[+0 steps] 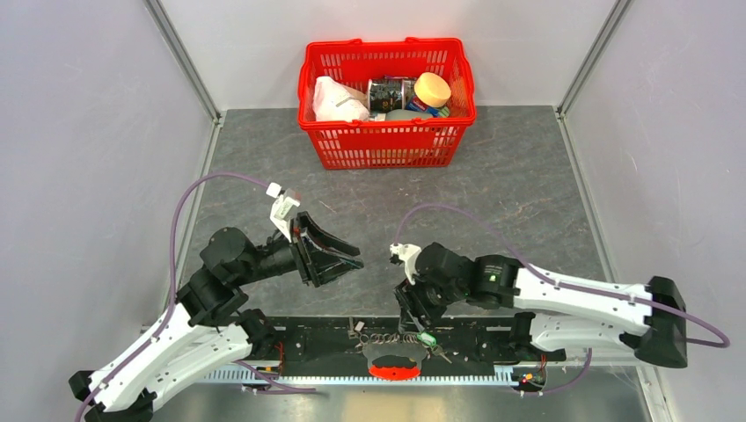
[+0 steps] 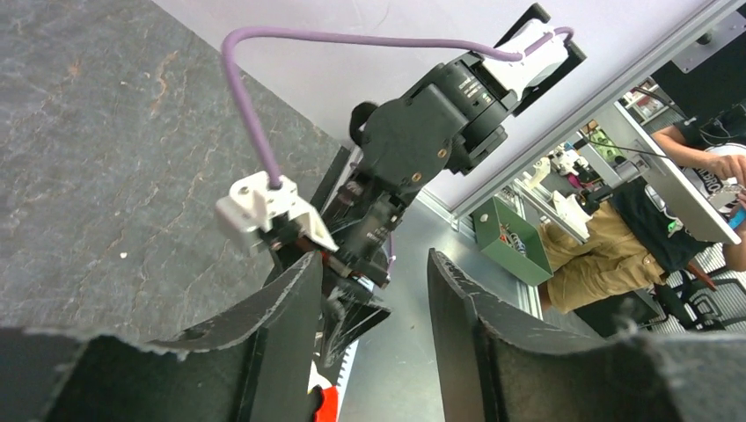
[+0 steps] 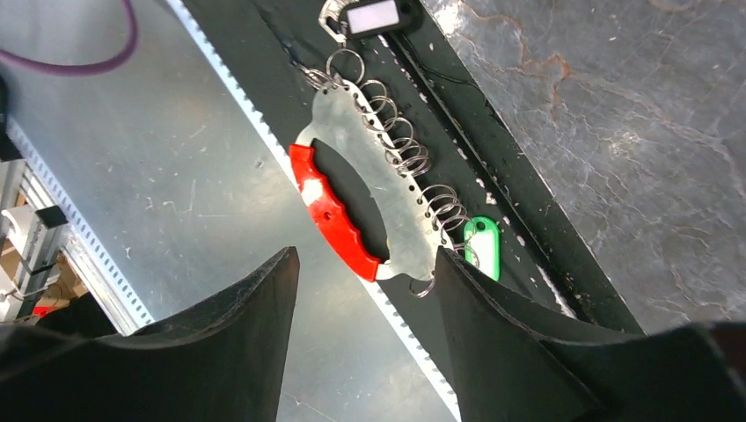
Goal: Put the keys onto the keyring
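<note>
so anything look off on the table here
The flat metal keyring with the red grip lies off the grey mat, straddling the black rail and the bare silver ledge at the near edge.

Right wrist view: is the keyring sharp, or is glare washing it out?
Right wrist view: keyring sharp and evenly lit, only a mild sheen on its metal plate, nothing washed out; top external view: it is small and shows little detail.
</note>
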